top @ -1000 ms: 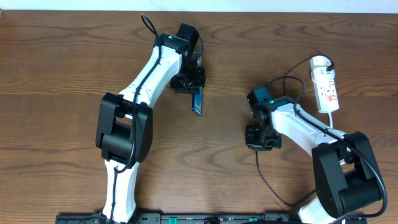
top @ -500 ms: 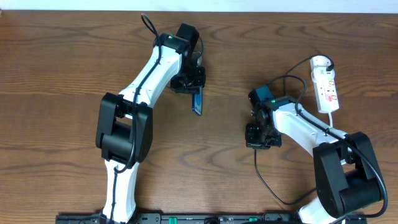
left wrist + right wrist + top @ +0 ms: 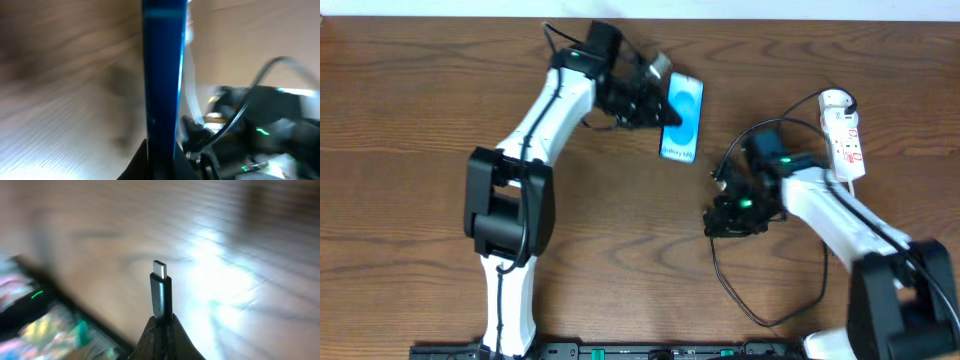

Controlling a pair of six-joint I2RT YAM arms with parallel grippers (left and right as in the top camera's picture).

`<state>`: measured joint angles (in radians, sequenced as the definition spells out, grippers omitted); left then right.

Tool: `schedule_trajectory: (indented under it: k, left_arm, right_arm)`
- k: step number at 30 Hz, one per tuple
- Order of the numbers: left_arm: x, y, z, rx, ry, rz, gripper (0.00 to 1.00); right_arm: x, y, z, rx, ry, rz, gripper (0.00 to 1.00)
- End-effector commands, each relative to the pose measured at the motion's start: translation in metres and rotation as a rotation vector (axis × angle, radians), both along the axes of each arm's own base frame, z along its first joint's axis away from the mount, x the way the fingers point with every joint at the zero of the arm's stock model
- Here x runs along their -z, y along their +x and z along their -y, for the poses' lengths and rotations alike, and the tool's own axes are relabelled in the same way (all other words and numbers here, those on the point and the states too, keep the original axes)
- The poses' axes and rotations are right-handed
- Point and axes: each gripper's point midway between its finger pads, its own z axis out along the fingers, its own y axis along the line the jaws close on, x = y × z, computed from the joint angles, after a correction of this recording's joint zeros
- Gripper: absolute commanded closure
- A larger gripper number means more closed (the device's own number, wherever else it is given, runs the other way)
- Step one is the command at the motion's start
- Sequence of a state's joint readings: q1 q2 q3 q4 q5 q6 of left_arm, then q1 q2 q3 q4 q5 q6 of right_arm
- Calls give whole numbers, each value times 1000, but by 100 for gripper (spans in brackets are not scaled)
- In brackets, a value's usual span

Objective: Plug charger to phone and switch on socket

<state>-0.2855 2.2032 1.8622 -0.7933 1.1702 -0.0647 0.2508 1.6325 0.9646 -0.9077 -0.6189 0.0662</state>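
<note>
Wooden bench (image 3: 410,110) under both arms: left arm stretched forward, left gripper (image 3: 655,98) clamped on the phone (image 3: 682,115), screen up; right arm bent inward, right gripper (image 3: 718,220) pinching the charger (image 3: 161,292) tip.

This looks like a robotics lab bench. A broad dark-brown wood-grain tabletop (image 3: 400,80) fills the overhead view. A narrow white power strip with red markings (image 3: 845,145) lies on it. Just below the strip rises one white-and-black jointed robot arm (image 3: 830,208) with a small green indicator light. A second, matching arm (image 3: 545,110) stands far to the strip's left. Both are fixed to a black mounting rail (image 3: 620,352) along the table edge, well below the strip. Above the strip, past the far table edge, runs a pale plain band (image 3: 720,8).
</note>
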Motion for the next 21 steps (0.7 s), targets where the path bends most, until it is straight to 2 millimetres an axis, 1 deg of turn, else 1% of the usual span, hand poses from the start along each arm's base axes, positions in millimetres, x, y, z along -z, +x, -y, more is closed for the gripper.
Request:
schedule_trajectory:
  k: [1,3,5,8,11,13,17,19,21]
  left_arm:
    - [-79,-2,-9,83,-359,-40,93]
    - [-86,2,-12,71,-371,-80,93]
    - [-89,5,-12,59,-366,-119,93]
    - [-96,7,-8,63,-369,-116,93]
    - [-108,11,-4,66,-376,-105,93]
    - [-120,15,-2,70,-385,-80,93]
    - [-142,20,2,75,-401,-16,92]
    - [-146,25,3,47,-394,-12,93]
    - [-146,31,4,15,-384,-11,93]
  right_arm:
    - [-60,-3,-21,-148,372,178,99]
    - [-77,-3,-22,-161,458,231,99]
    - [-85,0,-21,-146,492,250,99]
    - [-97,4,-25,-141,571,279,99]
    - [-105,9,-29,-149,619,319,99]
    - [-109,14,-30,-134,635,326,99]
    - [-113,32,-32,-71,636,327,99]
    - [-116,42,-33,-46,640,341,99]
    - [-117,53,-33,-7,620,348,99]
